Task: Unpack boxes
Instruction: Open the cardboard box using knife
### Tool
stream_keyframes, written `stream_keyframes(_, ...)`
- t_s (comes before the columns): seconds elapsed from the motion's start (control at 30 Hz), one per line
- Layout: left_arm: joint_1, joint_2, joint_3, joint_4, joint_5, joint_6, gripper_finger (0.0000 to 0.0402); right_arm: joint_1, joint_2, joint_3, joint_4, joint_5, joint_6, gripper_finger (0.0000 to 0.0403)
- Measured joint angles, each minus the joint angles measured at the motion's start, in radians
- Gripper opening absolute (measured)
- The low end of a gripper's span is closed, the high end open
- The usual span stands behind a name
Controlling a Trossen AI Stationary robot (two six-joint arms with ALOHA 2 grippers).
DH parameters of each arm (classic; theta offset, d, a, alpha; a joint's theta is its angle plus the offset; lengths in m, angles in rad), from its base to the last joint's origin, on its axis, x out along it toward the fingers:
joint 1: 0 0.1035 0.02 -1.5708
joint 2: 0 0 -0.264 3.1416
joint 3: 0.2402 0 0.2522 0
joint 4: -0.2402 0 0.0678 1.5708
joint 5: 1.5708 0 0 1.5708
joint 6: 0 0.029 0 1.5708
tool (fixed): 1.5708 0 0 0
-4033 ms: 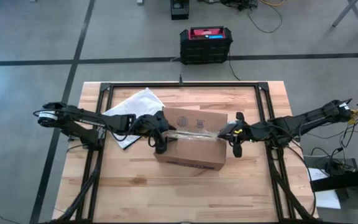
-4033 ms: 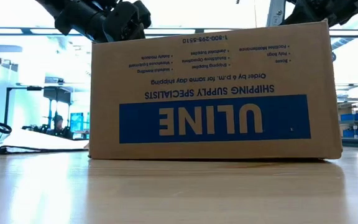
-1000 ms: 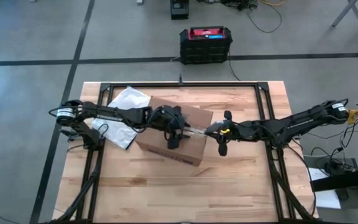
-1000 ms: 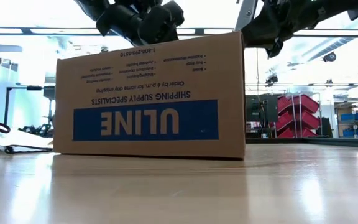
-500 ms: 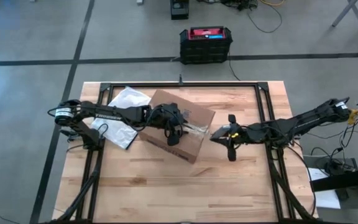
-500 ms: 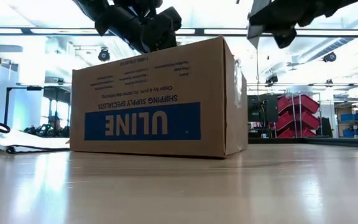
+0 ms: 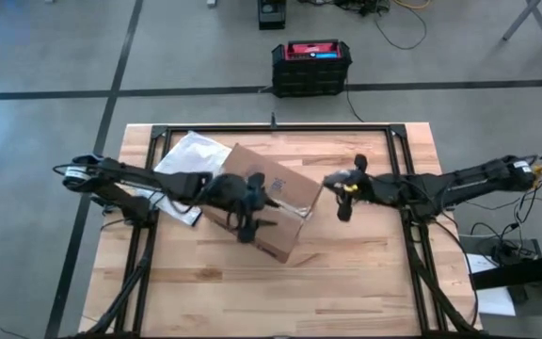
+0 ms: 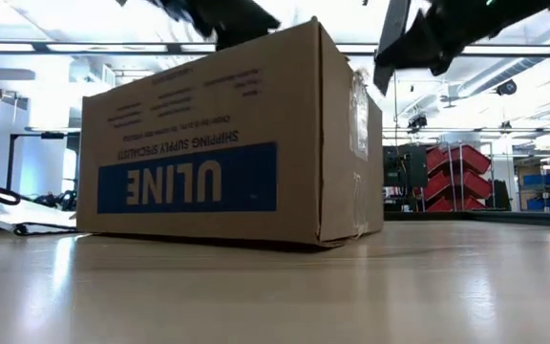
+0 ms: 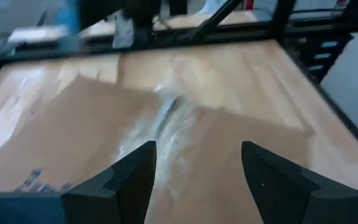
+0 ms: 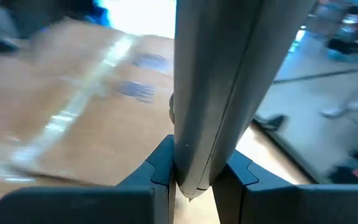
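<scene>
1. Brown corrugated cardboard box w/ blue ULINE label sits skewed mid-bench, clear tape on top seam.
2. Left gripper over box top, fingers spread.
3. Right gripper beside box's corner, pinching a slim grey blade-like tool.

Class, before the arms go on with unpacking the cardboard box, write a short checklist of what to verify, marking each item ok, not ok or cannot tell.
1. Cardboard box rests flat on the table: ok.
2. Clear tape along the top seam cut through: cannot tell.
3. Left gripper open above the box top: ok.
4. Right gripper holds a grey tool: ok.
5. Right gripper clear of the box: ok.
</scene>
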Motion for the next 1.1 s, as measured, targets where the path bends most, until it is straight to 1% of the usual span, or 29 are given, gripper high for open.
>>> stream_keyframes(0.07, -0.072, -0.011, 0.000, -0.044, -0.090, -0.032, 0.0219, -0.063, 0.019, 0.000, -0.023, -0.020, -0.018, 0.0049)
stream_keyframes(0.13, -0.139, -0.019, 0.001, -0.113, -0.179, -0.101, 0.0219, -0.114, 0.045, 0.000, -0.046, -0.051, -0.035, 0.0049)
stream_keyframes(0.23, -0.226, -0.023, 0.001, -0.249, -0.297, -0.277, 0.0219, -0.166, 0.094, 0.000, -0.026, -0.113, -0.081, 0.0049)
stream_keyframes(0.37, -0.314, -0.025, 0.007, -0.414, -0.404, -0.552, 0.0219, -0.210, 0.162, 0.000, 0.010, -0.173, -0.130, 0.0049)
stream_keyframes(0.47, -0.365, -0.027, 0.010, -0.513, -0.460, -0.726, 0.0219, -0.216, 0.200, 0.000, 0.000, -0.175, -0.139, 0.0049)
stream_keyframes(0.53, -0.391, -0.028, 0.010, -0.568, -0.497, -0.810, 0.0219, -0.203, 0.211, 0.000, 0.004, -0.218, -0.134, 0.0049)
stream_keyframes(0.6, -0.411, -0.028, 0.009, -0.602, -0.537, -0.831, 0.0219, -0.172, 0.218, 0.000, 0.020, -0.274, -0.115, 0.0049)
stream_keyframes(0.63, -0.416, -0.031, 0.008, -0.606, -0.556, -0.831, 0.0219, -0.150, 0.223, 0.000, 0.035, -0.279, -0.106, 0.0049)
stream_keyframes(0.77, -0.417, -0.048, 0.006, -0.625, -0.593, -0.808, 0.0219, -0.047, 0.243, 0.000, 0.067, -0.272, -0.073, 0.0049)
stream_keyframes(0.83, -0.417, -0.058, 0.005, -0.646, -0.611, -0.796, 0.0219, 0.005, 0.254, 0.000, 0.078, -0.252, -0.043, 0.0049)
stream_keyframes(0.97, -0.425, -0.101, 0.018, -0.666, -0.581, -0.810, 0.0219, 0.104, 0.250, 0.000, 0.067, -0.258, 0.009, 0.0049)
stream_keyframes(1.03, -0.434, -0.125, 0.043, -0.665, -0.570, -0.845, 0.0219, 0.130, 0.233, 0.000, 0.076, -0.285, 0.019, 0.0049)
stream_keyframes(1.1, -0.449, -0.147, 0.067, -0.715, -0.538, -0.893, 0.0219, 0.140, 0.202, 0.000, 0.078, -0.285, 0.018, 0.0049)
